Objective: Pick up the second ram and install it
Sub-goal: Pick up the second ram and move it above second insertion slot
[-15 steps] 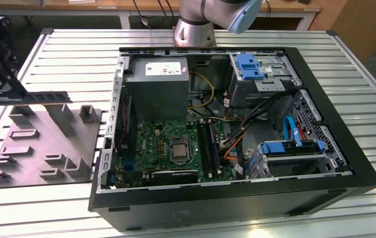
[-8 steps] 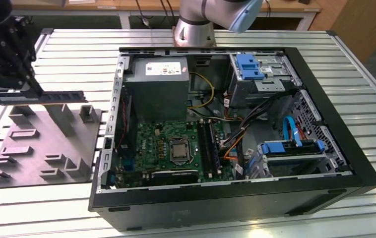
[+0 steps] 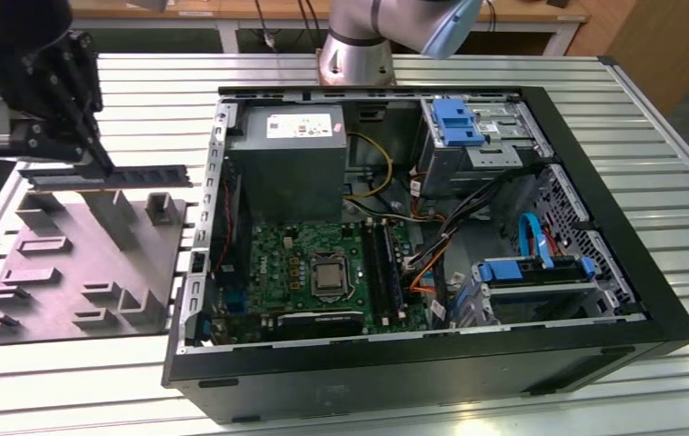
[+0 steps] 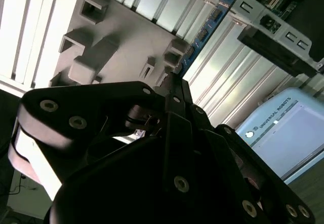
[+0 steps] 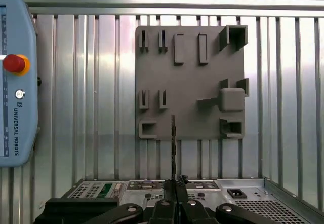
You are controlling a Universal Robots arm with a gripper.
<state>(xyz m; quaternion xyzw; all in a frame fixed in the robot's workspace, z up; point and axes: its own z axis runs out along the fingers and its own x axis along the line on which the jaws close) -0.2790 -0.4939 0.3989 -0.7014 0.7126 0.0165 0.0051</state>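
My gripper [image 3: 93, 166] hangs over the grey fixture tray [image 3: 78, 272] at the exterior view's left, shut on the second ram [image 3: 138, 174]. The stick is long, dark and level, lifted a little above the tray's far edge and apart from it. In the first wrist view the ram [image 5: 173, 143] shows edge-on as a thin dark line running out from the fingertips [image 5: 169, 191] over the tray [image 5: 187, 72]. The second wrist view shows its blue-green edge [image 4: 202, 34] past the black fingers [image 4: 174, 95], beside the tray [image 4: 121, 26].
An open black computer case [image 3: 635, 309] lies on the ribbed metal table [image 3: 660, 109] to the exterior view's right of the tray. Inside it are a green motherboard [image 3: 284, 259] with a silver socket, cables and blue drive brackets. A teach pendant [image 5: 15, 82] lies on the table.
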